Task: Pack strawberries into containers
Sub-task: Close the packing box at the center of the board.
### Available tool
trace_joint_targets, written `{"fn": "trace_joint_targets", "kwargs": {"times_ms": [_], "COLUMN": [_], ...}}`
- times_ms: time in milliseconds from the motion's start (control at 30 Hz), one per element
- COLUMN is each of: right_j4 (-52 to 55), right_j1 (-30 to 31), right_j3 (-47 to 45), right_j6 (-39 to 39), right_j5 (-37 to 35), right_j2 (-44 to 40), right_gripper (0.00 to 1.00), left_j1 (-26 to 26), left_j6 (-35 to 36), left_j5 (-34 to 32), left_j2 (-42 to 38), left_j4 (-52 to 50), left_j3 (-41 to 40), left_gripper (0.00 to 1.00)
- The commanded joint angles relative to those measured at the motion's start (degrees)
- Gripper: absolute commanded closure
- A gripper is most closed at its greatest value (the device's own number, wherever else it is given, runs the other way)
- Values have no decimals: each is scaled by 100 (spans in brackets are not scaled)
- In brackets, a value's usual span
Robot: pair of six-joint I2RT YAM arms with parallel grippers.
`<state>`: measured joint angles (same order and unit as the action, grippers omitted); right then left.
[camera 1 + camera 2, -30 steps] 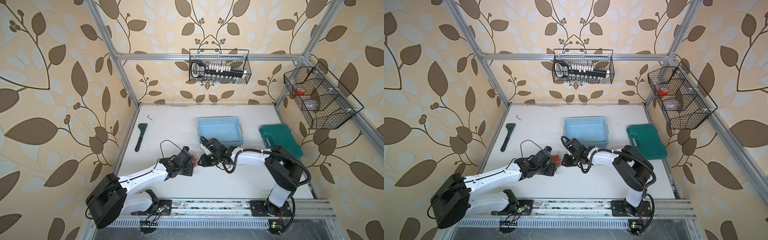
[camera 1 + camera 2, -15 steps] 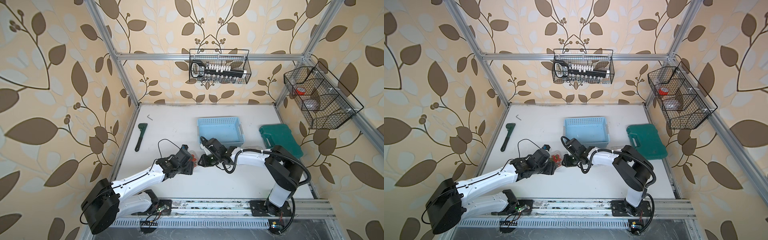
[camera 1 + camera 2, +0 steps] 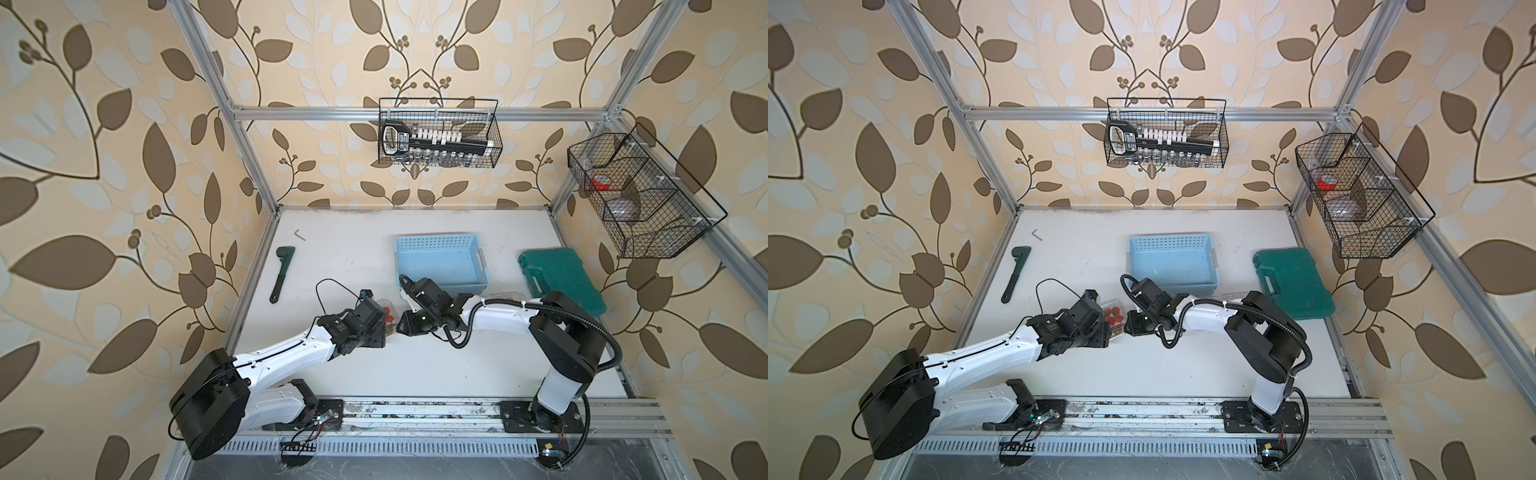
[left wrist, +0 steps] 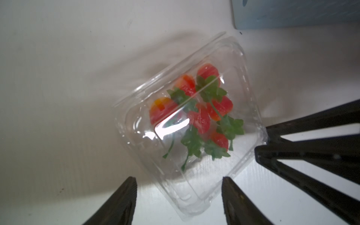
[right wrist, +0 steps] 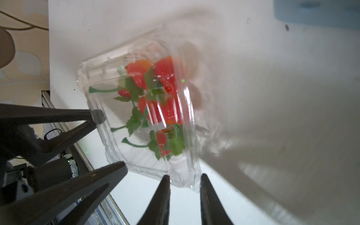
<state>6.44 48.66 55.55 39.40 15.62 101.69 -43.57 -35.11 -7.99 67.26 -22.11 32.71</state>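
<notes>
A clear clamshell container [image 4: 196, 181] lies on the white table with its lid down over several red strawberries [image 4: 200, 118] with green caps. In both top views it sits between the two arms [image 3: 385, 311] [image 3: 1116, 308]. My left gripper [image 4: 179, 179] is open, its fingers [image 4: 124, 196] standing apart on either side of one corner without touching it. My right gripper [image 5: 184, 176] is nearly shut at the neighbouring corner of the container [image 5: 181, 175]. Its fingers [image 4: 292, 155] show in the left wrist view against the container's rim.
A light blue perforated basket [image 3: 440, 245] stands just behind the grippers. A green case [image 3: 561, 282] lies at the right, a green wrench [image 3: 282, 274] and a small hex key [image 3: 300, 235] at the left. Black wire baskets [image 3: 438, 133] hang on the walls.
My left gripper's jaws have stayed open at the container's corner, and the left arm has shifted slightly. The right arm and container have stayed put.
</notes>
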Motion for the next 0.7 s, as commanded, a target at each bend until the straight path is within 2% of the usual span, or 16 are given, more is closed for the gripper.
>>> {"fn": "trace_joint_targets", "kwargs": {"times_ms": [0, 167, 333, 500, 567, 600, 633, 667], "right_j4": [379, 600, 831, 863, 973, 1035, 1113, 1170], "right_j1": [21, 25, 20, -305, -744, -1000, -1271, -1490], "right_j3": [109, 248, 406, 105, -125, -255, -360, -446], "right_j6": [-72, -120, -217, -402, -546, -644, -743, -825], "right_j5": [-242, -351, -491, -1090, -1574, -1944, -2387, -2743], "right_j2": [-11, -385, -709, -1528, -2045, -2325, -2641, -2875], "right_gripper": [70, 64, 62, 59, 47, 38, 25, 7], "left_j1": [-4, 15, 156, 560, 824, 1016, 1260, 1493], "left_j6": [-143, -91, 109, 339, 543, 643, 754, 798], "left_j5": [-111, -156, -190, -441, -803, -1046, -1296, -1481], "left_j2": [33, -262, -479, -915, -1187, -1272, -1319, -1321], "left_j4": [131, 132, 14, 11, 2, 40, 146, 231], "left_j3": [-68, -18, 231, 365, 434, 458, 437, 433], "left_gripper": [29, 29, 28, 24, 16, 11, 7, 3]}}
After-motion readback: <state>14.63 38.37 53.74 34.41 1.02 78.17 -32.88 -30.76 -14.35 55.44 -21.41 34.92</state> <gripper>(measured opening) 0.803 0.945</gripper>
